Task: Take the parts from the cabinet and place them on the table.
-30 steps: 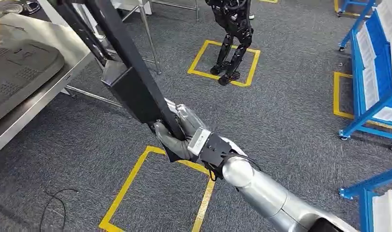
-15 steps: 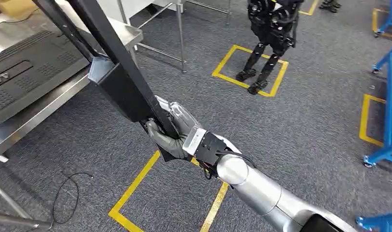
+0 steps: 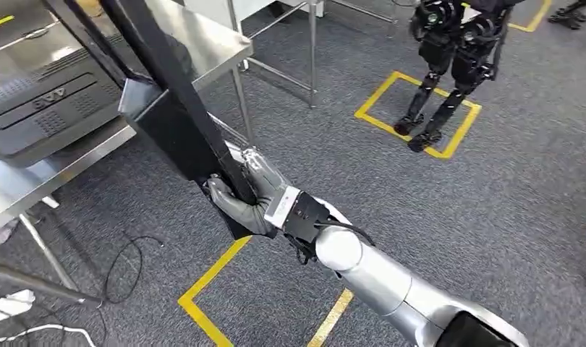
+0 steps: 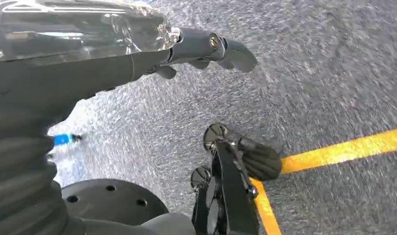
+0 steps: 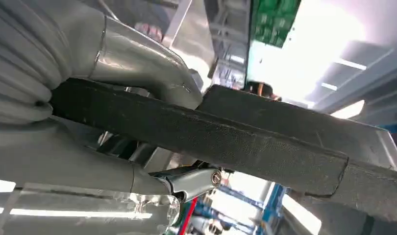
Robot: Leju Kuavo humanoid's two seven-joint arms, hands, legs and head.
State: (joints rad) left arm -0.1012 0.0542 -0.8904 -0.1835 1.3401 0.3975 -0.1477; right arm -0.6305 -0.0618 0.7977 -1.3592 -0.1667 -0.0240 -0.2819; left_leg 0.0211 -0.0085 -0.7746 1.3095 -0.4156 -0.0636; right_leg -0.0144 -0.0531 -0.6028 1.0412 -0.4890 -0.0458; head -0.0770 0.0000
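Observation:
A long black part (image 3: pixel 171 108), a flat bar with a boxy block on it, slants up to the left in the head view. My right hand (image 3: pixel 250 195) grips its lower end. In the right wrist view the fingers (image 5: pixel 118 58) wrap over the same black part (image 5: pixel 245 137). The part's upper length hangs over the edge of the steel table (image 3: pixel 203 43) at the upper left. A black ribbed panel (image 3: pixel 44 108) lies on that table. My left hand (image 4: pixel 88 63) hangs over the grey carpet, its fingers apart with nothing in them.
A black humanoid robot (image 3: pixel 449 58) stands on a yellow floor square at the upper right. Another yellow square (image 3: pixel 210 289) lies under my right arm. A black cable (image 3: pixel 124 267) lies on the carpet by the table legs (image 3: pixel 243 101).
The whole view has swung, so the camera moved: the table now reaches further in from the left and the other robot sits further right. My right hand keeps its grip on the black part.

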